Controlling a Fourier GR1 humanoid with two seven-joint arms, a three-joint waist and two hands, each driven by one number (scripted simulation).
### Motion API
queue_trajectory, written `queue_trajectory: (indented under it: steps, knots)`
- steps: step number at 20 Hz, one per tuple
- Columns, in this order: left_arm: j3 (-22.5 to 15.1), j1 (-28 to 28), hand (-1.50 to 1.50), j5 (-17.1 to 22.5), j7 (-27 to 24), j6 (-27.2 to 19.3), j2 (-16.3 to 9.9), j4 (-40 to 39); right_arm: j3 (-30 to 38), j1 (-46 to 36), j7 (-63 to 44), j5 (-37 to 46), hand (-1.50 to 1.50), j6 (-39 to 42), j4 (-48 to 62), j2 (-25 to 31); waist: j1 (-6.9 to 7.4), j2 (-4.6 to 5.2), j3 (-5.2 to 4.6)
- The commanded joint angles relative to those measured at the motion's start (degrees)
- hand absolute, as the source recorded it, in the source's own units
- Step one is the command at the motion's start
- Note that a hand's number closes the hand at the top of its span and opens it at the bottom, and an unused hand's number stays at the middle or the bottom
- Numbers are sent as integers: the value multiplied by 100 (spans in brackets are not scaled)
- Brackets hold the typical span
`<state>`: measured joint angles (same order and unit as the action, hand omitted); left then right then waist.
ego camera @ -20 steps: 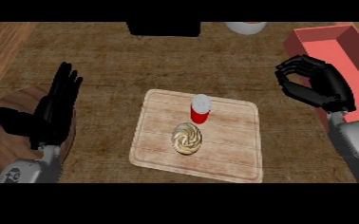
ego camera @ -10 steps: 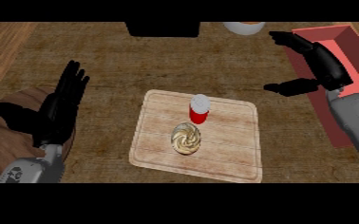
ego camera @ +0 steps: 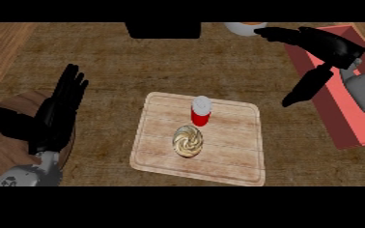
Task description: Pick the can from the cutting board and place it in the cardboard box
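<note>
Right hand (ego camera: 322,53) has spread wide, fingers and thumb parted near the surface's right edge; I'm ready to reach the can (ego camera: 201,111), upright near the cutting board's (ego camera: 228,145) top edge.

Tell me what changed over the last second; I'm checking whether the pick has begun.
The right hand opened from curled fingers to a wide spread and rose toward the view's upper right, over the cardboard box. It holds nothing. The can stands untouched on the cutting board beside the pastry. The left hand rests open at the left, barely shifted.
</note>
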<state>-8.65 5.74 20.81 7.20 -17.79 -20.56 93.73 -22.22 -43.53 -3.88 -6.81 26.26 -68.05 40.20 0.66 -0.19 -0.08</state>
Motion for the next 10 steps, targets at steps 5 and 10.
queue_trajectory:
  steps: [5,10]
  knots:
    - [182,-99,0,-201,-79,82,148,38,173,-157,-1354,-198,-150,259,-618,-1013,-32,14,6]
    - [385,60,0,-139,58,379,222,-255,342,220,-1864,-32,-150,330,-1292,-1256,-64,12,6]
